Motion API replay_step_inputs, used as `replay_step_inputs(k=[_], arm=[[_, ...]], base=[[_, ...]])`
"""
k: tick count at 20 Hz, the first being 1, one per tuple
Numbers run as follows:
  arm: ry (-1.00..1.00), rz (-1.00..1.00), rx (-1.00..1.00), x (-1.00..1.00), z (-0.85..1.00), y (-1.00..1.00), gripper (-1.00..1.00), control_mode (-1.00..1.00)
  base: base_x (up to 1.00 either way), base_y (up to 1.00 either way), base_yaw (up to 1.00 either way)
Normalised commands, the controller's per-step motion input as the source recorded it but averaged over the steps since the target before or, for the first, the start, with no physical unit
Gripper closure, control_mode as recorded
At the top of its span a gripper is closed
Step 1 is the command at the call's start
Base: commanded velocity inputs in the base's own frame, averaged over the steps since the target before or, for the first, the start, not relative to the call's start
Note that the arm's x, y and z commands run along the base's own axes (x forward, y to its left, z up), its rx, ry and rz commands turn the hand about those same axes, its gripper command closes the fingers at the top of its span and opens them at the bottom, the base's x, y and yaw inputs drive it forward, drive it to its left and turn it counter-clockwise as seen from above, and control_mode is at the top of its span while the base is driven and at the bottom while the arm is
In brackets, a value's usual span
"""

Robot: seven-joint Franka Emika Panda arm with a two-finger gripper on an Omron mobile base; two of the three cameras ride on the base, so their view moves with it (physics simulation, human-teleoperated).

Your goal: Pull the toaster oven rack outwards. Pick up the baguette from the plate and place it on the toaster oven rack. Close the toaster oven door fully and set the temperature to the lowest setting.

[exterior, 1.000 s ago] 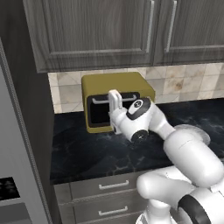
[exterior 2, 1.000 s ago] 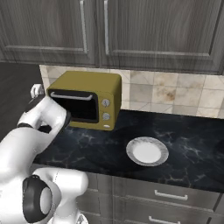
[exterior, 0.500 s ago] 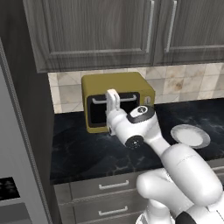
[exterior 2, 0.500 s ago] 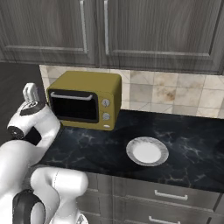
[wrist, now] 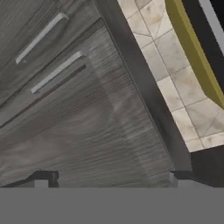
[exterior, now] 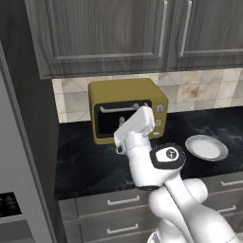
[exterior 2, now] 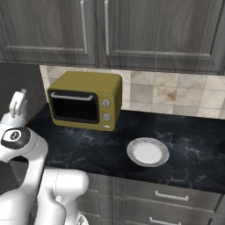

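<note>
The mustard-yellow toaster oven stands against the tiled wall. Its toaster oven door is up and shut, so the dark glass hides the toaster oven rack. The white-grey plate lies on the counter to the oven's right with nothing showing on it; the baguette is out of view. My white hand hangs before the oven's front, tilted upward. In the hand view my gripper is open, fingertips wide apart with nothing between them, facing the upper cabinets.
Two silver knobs sit on the oven's right panel. Dark wood cabinets hang close above the oven. A tall dark panel bounds the black marble counter on the left. Drawers run below the counter edge.
The hand has drawn back from the oven door and dropped a little lower. The forearm has swung aside, uncovering the plate in the left base view. The jaws stay wide.
</note>
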Motion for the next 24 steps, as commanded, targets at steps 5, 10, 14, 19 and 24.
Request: replay_step_inputs(k=[5, 10, 14, 19, 24], arm=[[-0.12, -0.11, 0.58, -0.46, 0.01, -0.66, -1.0, -1.0], [0.0, -0.01, 0.67, -0.47, 0.24, -0.7, -1.0, -1.0], [-0.02, 0.0, 0.71, -0.77, 0.34, -0.76, -1.0, -1.0], [-0.07, 0.0, 0.78, -0.78, 0.32, -0.9, -1.0, -1.0], [0.0, 0.0, 0.82, -0.26, 0.01, -0.98, -1.0, -1.0]], base=[[0.0, 0.0, 0.0], [0.0, 0.0, 0.0], [0.0, 0.0, 0.0], [0.0, 0.0, 0.0], [0.0, 0.0, 0.0]])
